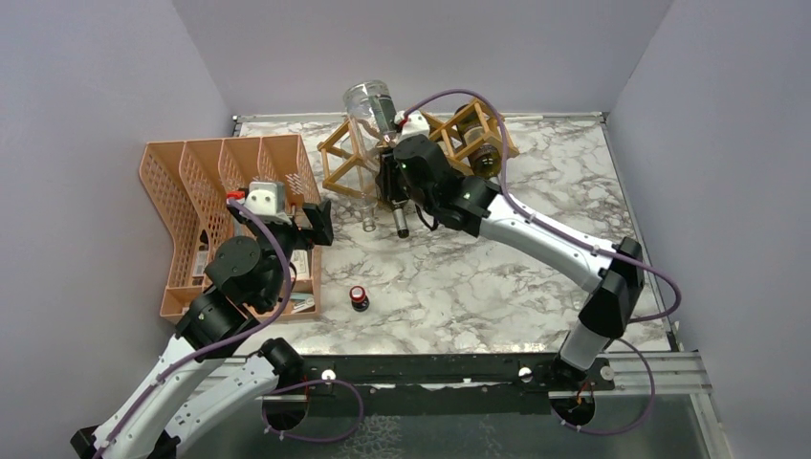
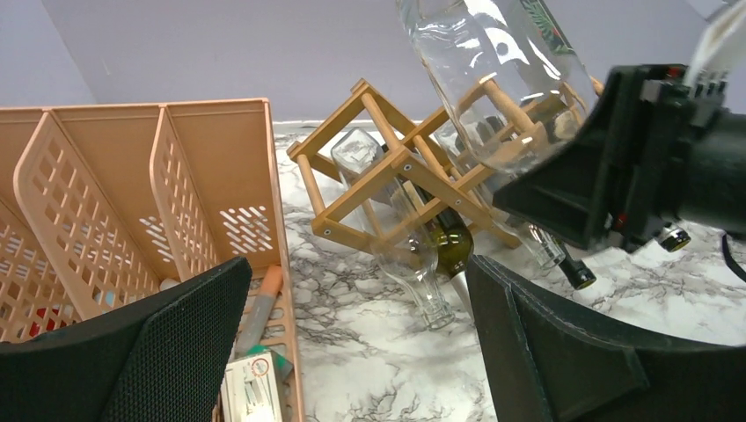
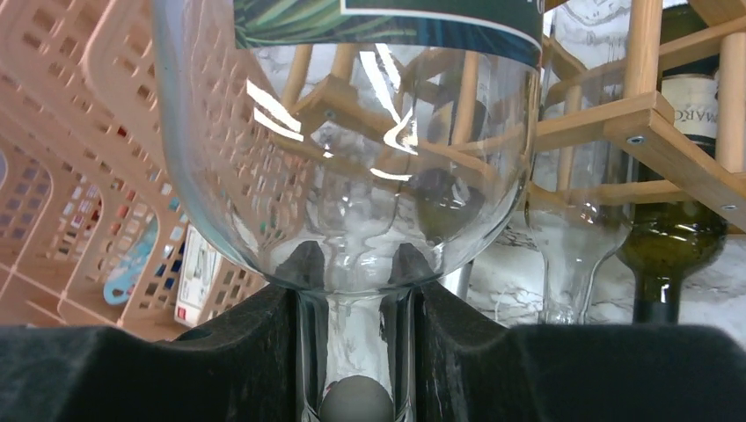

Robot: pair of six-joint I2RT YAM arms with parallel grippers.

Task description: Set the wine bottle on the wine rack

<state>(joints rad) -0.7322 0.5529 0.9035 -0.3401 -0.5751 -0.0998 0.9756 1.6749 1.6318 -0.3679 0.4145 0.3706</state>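
The orange file organiser stands far left; beside it the left gripper hangs spread and empty. Right of that, the clear wine bottle tilts base-up above the wine rack, its neck pinched in the right gripper. Its dark leaf-patterned label shows no legible words. Only the right wrist view reads "MARQ" on a green bottle racked further right.

The right wrist view crops the wine bottle at its label.
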